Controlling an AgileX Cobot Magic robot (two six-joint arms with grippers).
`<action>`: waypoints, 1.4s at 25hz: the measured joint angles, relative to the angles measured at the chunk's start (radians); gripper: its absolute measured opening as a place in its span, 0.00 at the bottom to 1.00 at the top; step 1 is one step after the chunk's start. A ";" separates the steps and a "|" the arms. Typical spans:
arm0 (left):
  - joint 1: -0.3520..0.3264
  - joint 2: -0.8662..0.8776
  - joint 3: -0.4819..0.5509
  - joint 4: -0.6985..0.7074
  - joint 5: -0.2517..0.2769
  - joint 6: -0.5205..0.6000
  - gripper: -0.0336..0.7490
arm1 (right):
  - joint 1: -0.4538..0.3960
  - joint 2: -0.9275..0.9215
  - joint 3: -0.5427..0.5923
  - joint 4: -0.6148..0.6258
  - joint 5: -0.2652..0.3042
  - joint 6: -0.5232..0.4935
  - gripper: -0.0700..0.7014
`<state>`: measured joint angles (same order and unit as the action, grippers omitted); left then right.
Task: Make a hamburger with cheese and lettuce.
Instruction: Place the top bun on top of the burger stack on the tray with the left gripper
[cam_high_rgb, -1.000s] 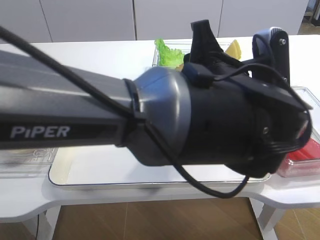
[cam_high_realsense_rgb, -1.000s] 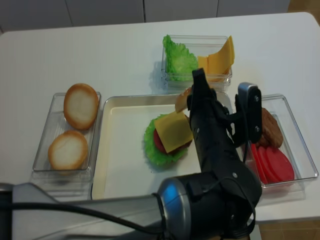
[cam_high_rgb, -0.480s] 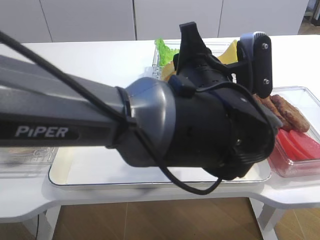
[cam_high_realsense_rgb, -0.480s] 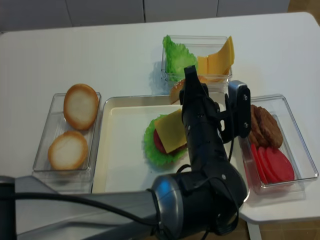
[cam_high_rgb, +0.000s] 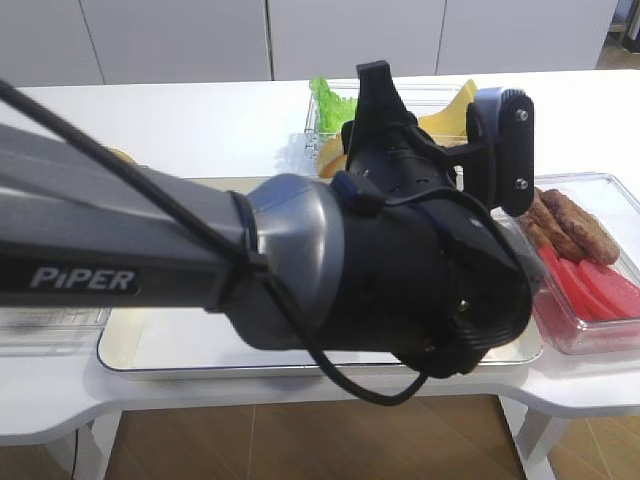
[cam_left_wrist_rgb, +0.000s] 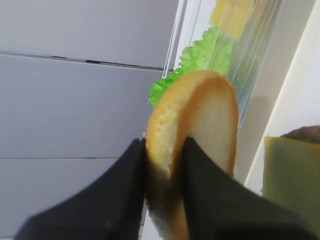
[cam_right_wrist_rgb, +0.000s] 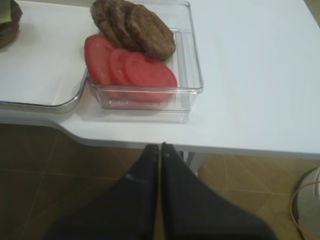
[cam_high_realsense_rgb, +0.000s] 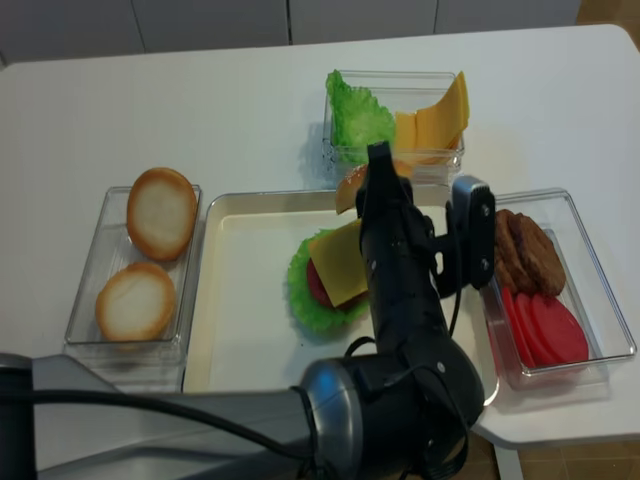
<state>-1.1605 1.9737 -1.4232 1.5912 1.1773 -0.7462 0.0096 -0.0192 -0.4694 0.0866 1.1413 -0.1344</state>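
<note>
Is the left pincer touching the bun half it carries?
Touching. In the left wrist view the left pincer has both dark fingers pressed against opposite faces of the bun half, which stands on edge between them.

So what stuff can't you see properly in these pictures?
- The hamburger: in the overhead view the left arm covers its right side; in the front view the arm hides it fully.
- The bun top in the left gripper: its lower edge is cut off in the left wrist view.
- The right gripper: a dark blur.
</note>
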 joint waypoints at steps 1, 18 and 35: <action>0.000 0.000 0.006 -0.002 0.000 0.000 0.24 | 0.000 0.000 0.000 0.000 0.000 0.000 0.12; 0.004 0.000 0.008 -0.050 -0.002 0.074 0.24 | 0.000 0.000 0.000 0.000 0.000 0.000 0.12; 0.045 0.000 0.008 -0.130 0.001 0.153 0.24 | 0.000 0.000 0.000 0.000 0.000 0.000 0.12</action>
<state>-1.1154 1.9737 -1.4155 1.4608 1.1787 -0.5927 0.0096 -0.0192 -0.4694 0.0866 1.1413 -0.1344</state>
